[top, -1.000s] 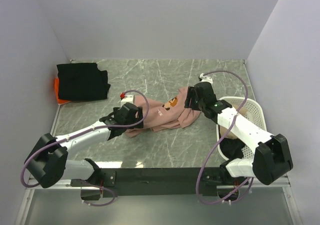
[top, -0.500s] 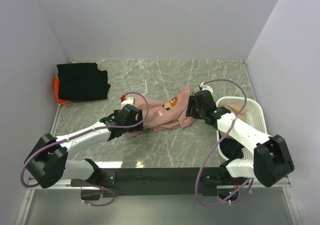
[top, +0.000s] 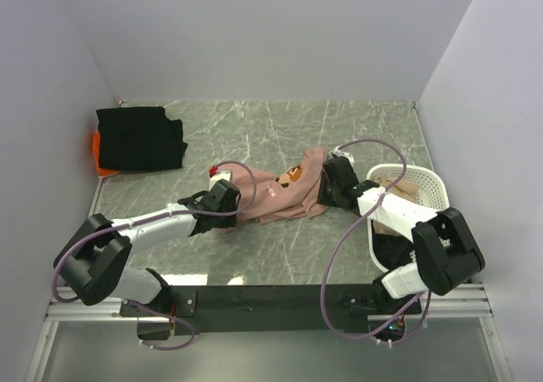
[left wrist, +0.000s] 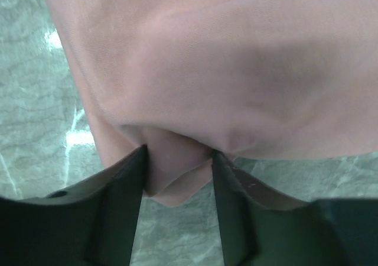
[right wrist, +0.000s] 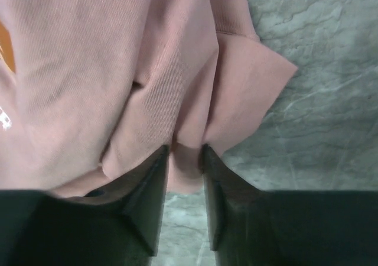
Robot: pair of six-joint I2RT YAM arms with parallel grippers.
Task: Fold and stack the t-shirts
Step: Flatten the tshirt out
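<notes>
Looks like the spreading step: our left gripper (left wrist: 177, 159) and right gripper (right wrist: 186, 153) pinch the pink t-shirt (top: 276, 197) edges; next we'd lift and flatten it on the table (top: 280, 127).

Matt, finely ribbed cloth — pink t-shirt (right wrist: 88, 71); table (top: 280, 127) glossy marble-look stone; basket (top: 437, 183) white plastic mesh.

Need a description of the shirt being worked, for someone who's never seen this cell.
On the grey marble table, look mid-table, just left of the white mesh basket. The pink t-shirt lies crumpled there with a chest graphic; the black t-shirt and orange t-shirt are stacked in the far left corner.
</notes>
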